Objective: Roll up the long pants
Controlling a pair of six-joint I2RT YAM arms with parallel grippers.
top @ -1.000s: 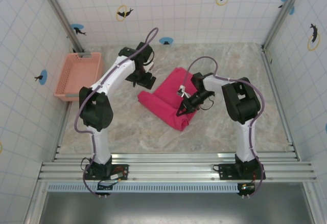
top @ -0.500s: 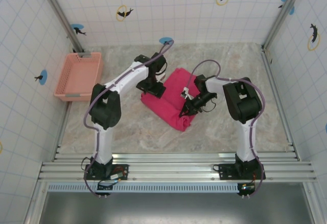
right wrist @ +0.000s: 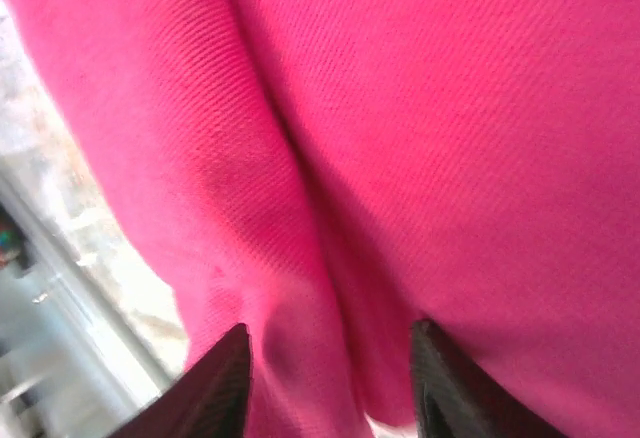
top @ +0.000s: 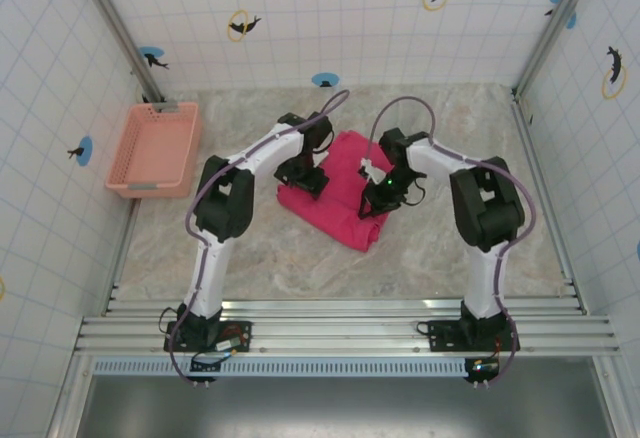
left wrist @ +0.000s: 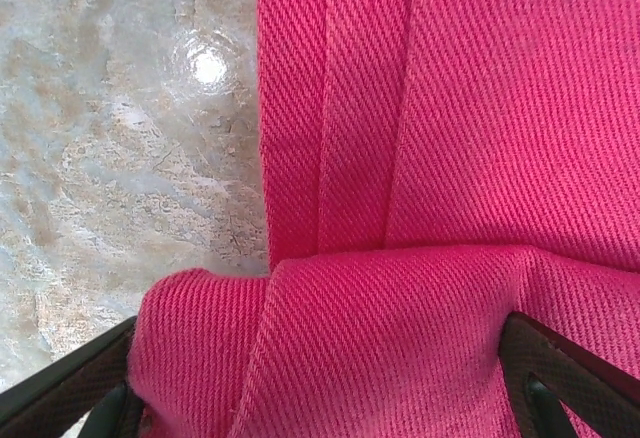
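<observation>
Two grippers down on long pants (top: 335, 200), pink-red, folded small, middle of table (top: 250, 253). Left gripper (top: 305, 176) at left edge of cloth, fingers (left wrist: 60, 398) wide apart, fat fold between them. Right gripper (top: 378, 198) on right side, fingers (right wrist: 225, 383) half apart, cloth between; cannot tell if squeezing. Basket (top: 155, 148) far left, well apart.

The pants (top: 335, 198) lie in the middle of the table (top: 450, 248), the basket (top: 155, 148) well apart at its left edge, the left gripper (top: 305, 176) on their left side and the right gripper (top: 378, 196) on their right.
</observation>
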